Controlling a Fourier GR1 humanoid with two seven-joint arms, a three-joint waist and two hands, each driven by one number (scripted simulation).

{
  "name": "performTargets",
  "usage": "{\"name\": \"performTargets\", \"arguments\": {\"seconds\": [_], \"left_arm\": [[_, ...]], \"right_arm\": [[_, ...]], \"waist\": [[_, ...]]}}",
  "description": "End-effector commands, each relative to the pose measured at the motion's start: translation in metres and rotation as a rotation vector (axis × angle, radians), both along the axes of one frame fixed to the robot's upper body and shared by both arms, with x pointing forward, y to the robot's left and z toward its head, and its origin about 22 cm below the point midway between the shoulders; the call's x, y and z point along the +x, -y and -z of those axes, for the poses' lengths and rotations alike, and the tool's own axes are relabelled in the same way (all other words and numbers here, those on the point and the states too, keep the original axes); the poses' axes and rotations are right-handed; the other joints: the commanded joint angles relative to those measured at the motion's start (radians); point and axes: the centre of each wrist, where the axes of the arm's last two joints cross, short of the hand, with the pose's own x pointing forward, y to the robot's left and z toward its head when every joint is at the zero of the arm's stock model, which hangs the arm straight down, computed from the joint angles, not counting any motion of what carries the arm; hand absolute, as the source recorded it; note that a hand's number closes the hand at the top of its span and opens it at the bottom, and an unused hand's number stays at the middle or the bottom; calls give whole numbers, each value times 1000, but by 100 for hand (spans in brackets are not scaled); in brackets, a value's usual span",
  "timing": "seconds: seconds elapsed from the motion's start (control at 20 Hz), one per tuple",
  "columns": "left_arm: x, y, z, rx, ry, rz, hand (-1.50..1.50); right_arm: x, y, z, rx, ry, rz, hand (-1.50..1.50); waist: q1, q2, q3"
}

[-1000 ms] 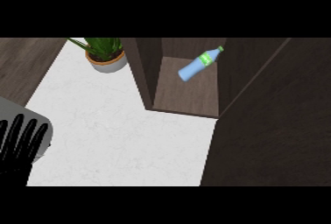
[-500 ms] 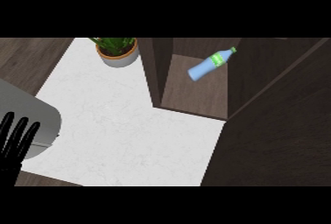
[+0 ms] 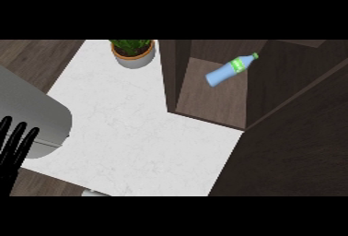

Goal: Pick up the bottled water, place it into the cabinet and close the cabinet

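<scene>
A pale blue plastic water bottle (image 3: pixel 229 72) with a green label and green cap lies inside the dark brown wooden cabinet (image 3: pixel 211 99), which stands open at the upper right of the head view. The bottle's long axis runs on a diagonal: its green cap points toward the upper right, its rounded blue base toward the lower left. It shows against the cabinet's brown inner surface, its cap close to the right side wall. To the left of the cabinet, the white marble-patterned counter top (image 3: pixel 136 138) spreads out, and a green leafy plant in a terracotta and grey pot (image 3: pixel 135 53) stands near its far edge, just beside the cabinet's left wall. The robot's black left hand (image 3: pixel 15 147) shows at the left edge, released, fingers straight and pointing up, resting with nothing in it, in front of a grey rounded object. The right hand is not visible.
</scene>
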Motion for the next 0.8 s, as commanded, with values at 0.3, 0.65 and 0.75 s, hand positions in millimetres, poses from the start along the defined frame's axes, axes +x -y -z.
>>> {"name": "performTargets", "arguments": {"seconds": [0.3, 0.65, 0.75], "left_arm": [[3, -7, -4, 12, 4, 10, -150], [3, -13, -3, 14, -1, 3, -150], [4, -13, -4, 5, 9, 4, -150]], "right_arm": [[4, -15, -12, -73, 57, -113, 150], [8, -17, -10, -21, 42, -82, 150], [10, -17, -9, 9, 32, -63, 150]], "waist": [[-6, 5, -6], [-10, 10, -5], [-2, 18, -5]]}}
